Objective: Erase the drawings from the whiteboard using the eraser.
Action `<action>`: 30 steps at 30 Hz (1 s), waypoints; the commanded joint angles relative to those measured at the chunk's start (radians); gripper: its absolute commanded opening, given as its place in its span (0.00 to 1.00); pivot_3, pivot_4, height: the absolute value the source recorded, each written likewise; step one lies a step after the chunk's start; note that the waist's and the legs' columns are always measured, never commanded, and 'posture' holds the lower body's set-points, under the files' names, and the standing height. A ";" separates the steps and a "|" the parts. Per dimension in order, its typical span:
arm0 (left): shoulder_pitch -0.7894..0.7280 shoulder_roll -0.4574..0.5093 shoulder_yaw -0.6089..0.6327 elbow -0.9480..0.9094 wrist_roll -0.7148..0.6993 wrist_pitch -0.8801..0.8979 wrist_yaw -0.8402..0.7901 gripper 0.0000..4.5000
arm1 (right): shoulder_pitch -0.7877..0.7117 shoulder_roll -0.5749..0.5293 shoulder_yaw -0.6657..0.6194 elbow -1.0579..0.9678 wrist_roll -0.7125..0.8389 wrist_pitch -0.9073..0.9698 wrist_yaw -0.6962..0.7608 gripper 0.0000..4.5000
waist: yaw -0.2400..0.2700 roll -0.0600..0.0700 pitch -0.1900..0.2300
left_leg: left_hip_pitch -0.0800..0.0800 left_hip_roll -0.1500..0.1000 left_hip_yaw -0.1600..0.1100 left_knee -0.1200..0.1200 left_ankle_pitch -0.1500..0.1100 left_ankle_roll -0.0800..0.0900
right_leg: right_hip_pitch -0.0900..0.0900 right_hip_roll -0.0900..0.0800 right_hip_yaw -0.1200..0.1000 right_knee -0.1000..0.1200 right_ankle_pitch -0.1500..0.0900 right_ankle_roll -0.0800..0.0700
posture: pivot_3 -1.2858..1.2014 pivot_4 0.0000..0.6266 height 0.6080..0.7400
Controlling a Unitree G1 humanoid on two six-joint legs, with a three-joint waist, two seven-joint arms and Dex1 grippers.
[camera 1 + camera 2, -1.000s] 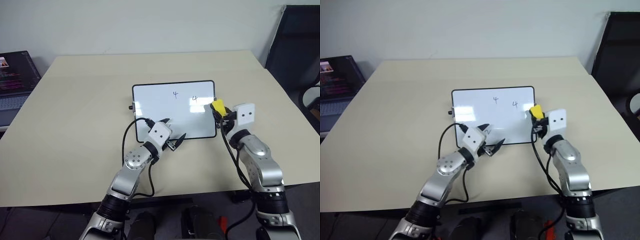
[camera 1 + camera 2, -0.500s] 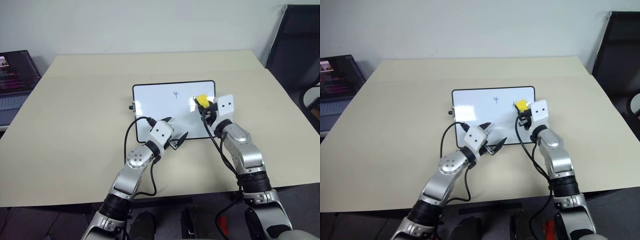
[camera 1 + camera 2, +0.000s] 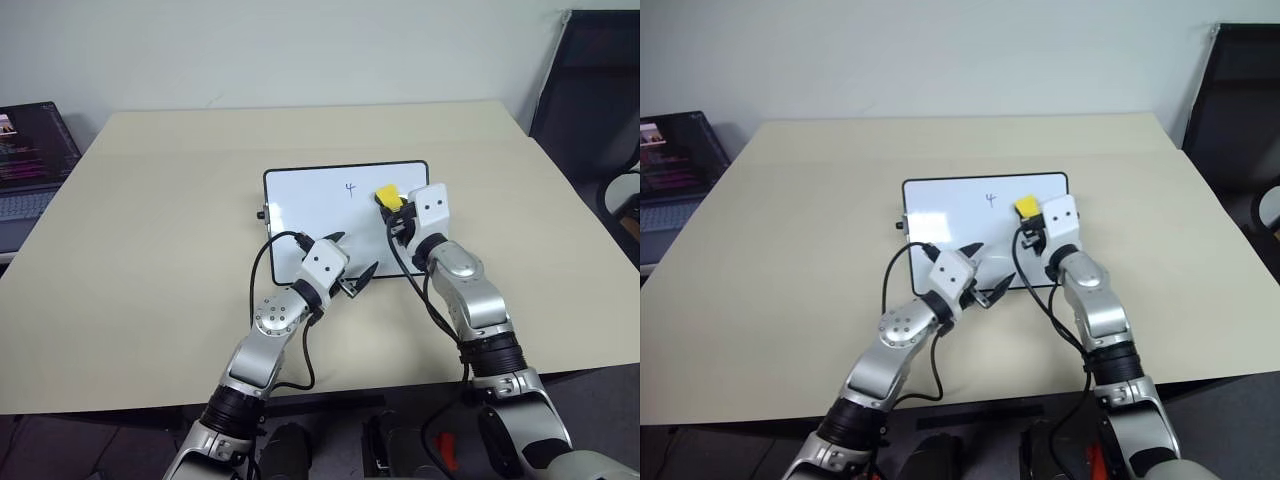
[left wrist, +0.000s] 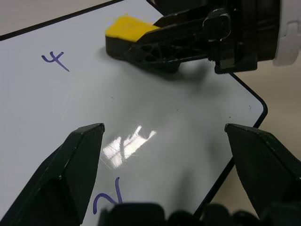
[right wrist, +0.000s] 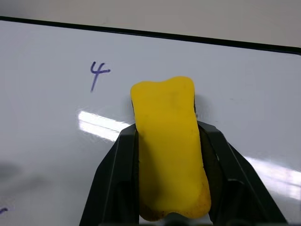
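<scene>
Since a second ago my right gripper has slid leftward across the whiteboard, from its right edge to a spot over the upper right part of the white surface, carrying the eraser with it. The "4" that stood near the board's right side a second ago is now gone or hidden under the eraser; I cannot tell which. The left arm has kept its place.

The right gripper is clenched on the eraser: in the right wrist view its two black fingers squeeze the yellow block from both sides, enough to pinch its middle. In the left wrist view the eraser's dark underside sits down on the board surface.

One "4" drawing stands near the middle of the board's far edge, just to the left of the eraser and apart from it. A "v"-like drawing shows in the left wrist view near the board's near edge, close between the left fingers.

My left gripper hovers over the board's near edge with its fingers spread wide and nothing between them.

The board lies flat near the middle of the beige table. A laptop sits well off to the board's left, past the table edge.
</scene>
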State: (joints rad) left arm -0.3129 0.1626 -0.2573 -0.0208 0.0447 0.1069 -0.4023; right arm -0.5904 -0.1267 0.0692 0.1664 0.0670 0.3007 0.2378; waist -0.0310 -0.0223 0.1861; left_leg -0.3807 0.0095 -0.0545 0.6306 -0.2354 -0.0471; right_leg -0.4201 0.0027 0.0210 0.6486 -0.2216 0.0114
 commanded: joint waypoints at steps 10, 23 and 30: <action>0.014 0.003 0.018 -0.046 0.001 -0.003 0.024 1.00 | 0.115 -0.116 0.025 -0.172 -0.049 0.195 0.034 0.29 | 0.002 0.000 -0.002 | 0.001 0.000 0.000 0.001 0.000 0.000 | 0.001 0.000 0.000 0.000 0.000 0.000 | 0.52 0.24 1.00; -0.008 0.002 0.020 -0.023 -0.003 -0.007 0.016 1.00 | 0.069 -0.107 0.025 -0.132 -0.058 0.167 0.021 0.29 | -0.008 0.000 -0.002 | 0.004 0.000 0.001 0.003 0.000 0.000 | 0.007 0.000 0.000 -0.001 0.001 0.001 | 0.52 0.24 1.00; -0.006 0.001 0.021 -0.024 -0.004 -0.007 0.018 1.00 | -0.050 -0.065 0.047 0.009 -0.073 0.084 0.029 0.29 | -0.008 0.000 -0.002 | 0.006 0.000 0.000 0.002 0.000 0.001 | 0.007 0.000 0.000 -0.001 0.001 0.001 | 0.52 0.24 1.00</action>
State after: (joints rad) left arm -0.3069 0.1649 -0.2466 -0.0254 0.0436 0.1088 -0.3843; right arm -0.6186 -0.1993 0.1036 0.1465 0.0090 0.4011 0.2657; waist -0.0387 -0.0224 0.1840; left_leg -0.3747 0.0093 -0.0540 0.6326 -0.2351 -0.0464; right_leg -0.4132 0.0031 0.0214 0.6474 -0.2205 0.0127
